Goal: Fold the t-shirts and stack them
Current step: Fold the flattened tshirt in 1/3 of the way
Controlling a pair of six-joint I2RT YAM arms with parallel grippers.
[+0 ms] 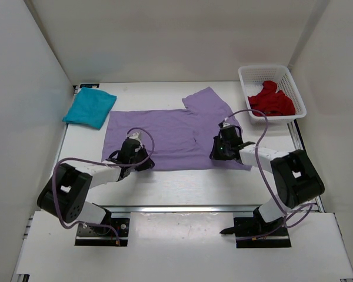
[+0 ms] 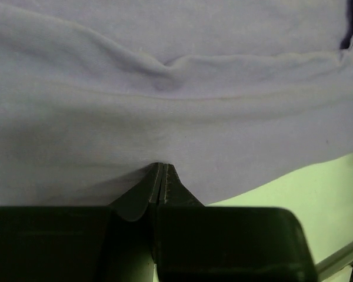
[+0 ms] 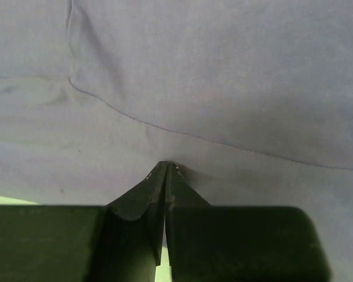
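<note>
1. Fingers [image 2: 142, 198] of my left gripper [image 2: 162, 170] are clenched on the near hem of the lavender t-shirt [image 1: 170, 126], left side.
2. My right gripper [image 3: 166, 167] is pinched shut on a small pucker of the same shirt, nearer its right end.
3. The lavender shirt lies spread flat across the middle of the table [image 1: 182, 185], one sleeve reaching toward the far edge.
4. I see the teal t-shirt [image 1: 89, 107] folded at the far left corner.
5. The dark red t-shirt [image 1: 272, 100] sits crumpled in the white basket [image 1: 247, 73] at the far right corner.

Black left gripper [image 2: 163, 170] and right gripper [image 3: 166, 167]; 2 black-and-white arms [image 1: 70, 187] trail looping purple cables [image 1: 256, 154].
</note>
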